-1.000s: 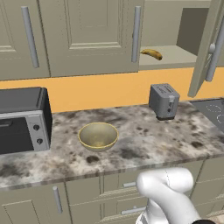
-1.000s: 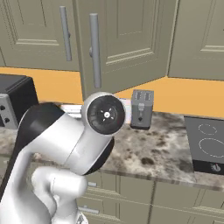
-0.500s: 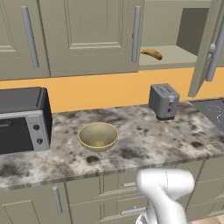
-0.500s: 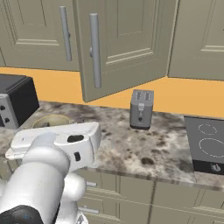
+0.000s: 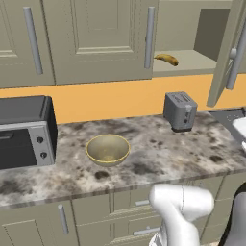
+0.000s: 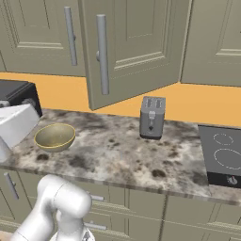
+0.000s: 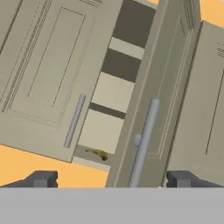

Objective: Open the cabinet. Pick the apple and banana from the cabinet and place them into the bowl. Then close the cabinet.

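— Cabinet has its right door swung out, left one shut; banana lies on the bottom shelf.
— And the bowl?
— Empty on the counter. Gripper faces the doors, fingers spread, holding nothing. I can't spot the apple.

The left base view looks forward and down from behind the arm, over the counter toward the cabinet, whose right door stands open. The right base view faces the same stretch from the other side. Both share the bowl, the toaster and the marbled top. The hand view, tilted, looks up from farther back at the cabinet's open interior, with the banana small on its lowest shelf.
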Available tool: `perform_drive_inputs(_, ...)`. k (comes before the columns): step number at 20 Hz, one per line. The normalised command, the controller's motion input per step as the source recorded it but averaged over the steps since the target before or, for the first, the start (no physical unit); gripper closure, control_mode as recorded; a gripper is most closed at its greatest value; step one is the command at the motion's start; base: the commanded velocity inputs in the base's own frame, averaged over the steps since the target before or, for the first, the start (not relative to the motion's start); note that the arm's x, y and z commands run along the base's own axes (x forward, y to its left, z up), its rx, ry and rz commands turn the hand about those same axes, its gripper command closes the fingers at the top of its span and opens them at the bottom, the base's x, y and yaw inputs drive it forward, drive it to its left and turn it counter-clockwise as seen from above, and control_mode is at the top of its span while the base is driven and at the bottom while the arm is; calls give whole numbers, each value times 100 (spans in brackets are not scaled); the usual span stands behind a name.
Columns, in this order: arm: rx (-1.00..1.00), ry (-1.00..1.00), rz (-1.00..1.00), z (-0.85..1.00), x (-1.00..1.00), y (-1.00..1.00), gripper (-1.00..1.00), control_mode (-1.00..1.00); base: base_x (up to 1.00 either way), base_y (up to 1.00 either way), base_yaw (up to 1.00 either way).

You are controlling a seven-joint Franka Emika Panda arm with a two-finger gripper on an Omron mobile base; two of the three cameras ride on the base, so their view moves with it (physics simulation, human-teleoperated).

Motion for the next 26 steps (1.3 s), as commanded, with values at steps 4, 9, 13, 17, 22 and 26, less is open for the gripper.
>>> perform_drive_inputs(4,-14,-10,-30,-4,81,97,-100,-100,0,0,0)
perform_drive_inputs(9,-8,-1,-34,-16,100,85,-100,-100,0,0,0)
perform_drive_inputs(13,-1,0,-46,-25,100,18,-100,-100,0,0,0)
perform_drive_inputs(17,1,0,-43,-20,98,-27,-100,-100,0,0,0)
perform_drive_inputs(22,8,0,-28,-10,85,-67,-100,-100,0,0,0)
perform_drive_inputs(26,14,0,-24,-1,62,-84,-100,-100,0,0,0)
